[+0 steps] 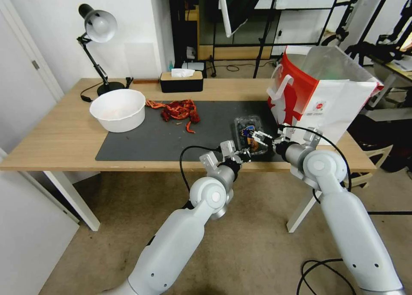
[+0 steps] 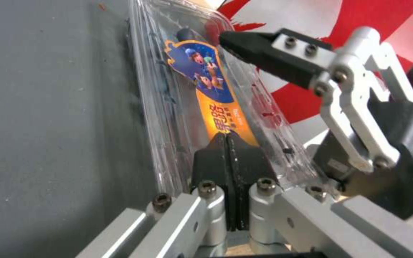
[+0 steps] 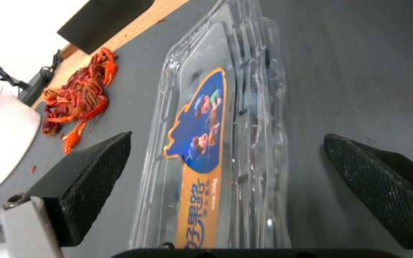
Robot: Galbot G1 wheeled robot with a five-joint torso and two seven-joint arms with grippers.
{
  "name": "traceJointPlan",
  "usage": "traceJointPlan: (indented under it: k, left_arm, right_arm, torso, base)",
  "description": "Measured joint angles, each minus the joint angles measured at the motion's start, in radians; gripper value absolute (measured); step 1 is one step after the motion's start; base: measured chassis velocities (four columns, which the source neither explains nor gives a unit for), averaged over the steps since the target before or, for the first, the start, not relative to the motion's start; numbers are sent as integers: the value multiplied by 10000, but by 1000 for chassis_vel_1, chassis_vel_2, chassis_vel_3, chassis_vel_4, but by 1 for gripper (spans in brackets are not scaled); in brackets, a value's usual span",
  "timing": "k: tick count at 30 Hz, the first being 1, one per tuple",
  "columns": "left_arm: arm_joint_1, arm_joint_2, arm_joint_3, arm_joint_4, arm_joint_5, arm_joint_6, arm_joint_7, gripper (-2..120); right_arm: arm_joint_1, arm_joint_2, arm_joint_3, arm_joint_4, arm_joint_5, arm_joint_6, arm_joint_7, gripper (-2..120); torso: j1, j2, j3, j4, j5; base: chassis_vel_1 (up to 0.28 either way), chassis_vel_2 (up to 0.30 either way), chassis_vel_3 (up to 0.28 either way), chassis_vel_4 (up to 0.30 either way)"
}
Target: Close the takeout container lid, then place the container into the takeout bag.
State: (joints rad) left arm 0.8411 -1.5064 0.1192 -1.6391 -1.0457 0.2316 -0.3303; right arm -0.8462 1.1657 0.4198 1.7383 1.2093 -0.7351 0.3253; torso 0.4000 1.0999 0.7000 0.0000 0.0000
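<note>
Lid-closing step looks about done: the box sits on the dark mat just to the left of the bag, its lid apparently down over the berries, with the left gripper clenched, tips together, pressing on the lid's near edge, and the right gripper spread wide with a pad on each side of the box, touching nothing. Next move, I'd judge: right gripper closes on the box's sides, left backs off, then lift over the bag's rim. The lid sticker is blue-and-orange with cartoon figures and Chinese characters I can't read reliably; the bag's small red logo is illegible.
</note>
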Motion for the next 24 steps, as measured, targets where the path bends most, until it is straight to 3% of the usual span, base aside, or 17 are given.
traceJointPlan:
  k: [6, 13, 20, 24]
  left_arm:
    - [14, 0, 0, -23, 4, -31, -1, 0]
    - [15, 0, 0, -37, 25, -76, -15, 0]
    - [-11, 29, -6, -60, 27, -105, -31, 0]
    - [-14, 66, -16, -60, 29, -125, -31, 0]
  right_arm:
    - [198, 2, -153, -329, 421, -4, 75, 100]
    - [241, 70, -205, -495, 884, 25, 335, 88]
    - [178, 174, -205, -579, 1210, 32, 578, 57]
    - [148, 188, -202, -621, 1222, 33, 592, 45]
  torso:
    - [0, 0, 0, 0, 0]
    - [-1, 2, -3, -4, -3]
    - [-1, 2, -3, -3, -1]
    - [-1, 2, -3, -3, -1]
  base:
    - [0, 0, 0, 0]
    - [0, 0, 0, 0]
    - [0, 0, 0, 0]
    - [0, 0, 0, 0]
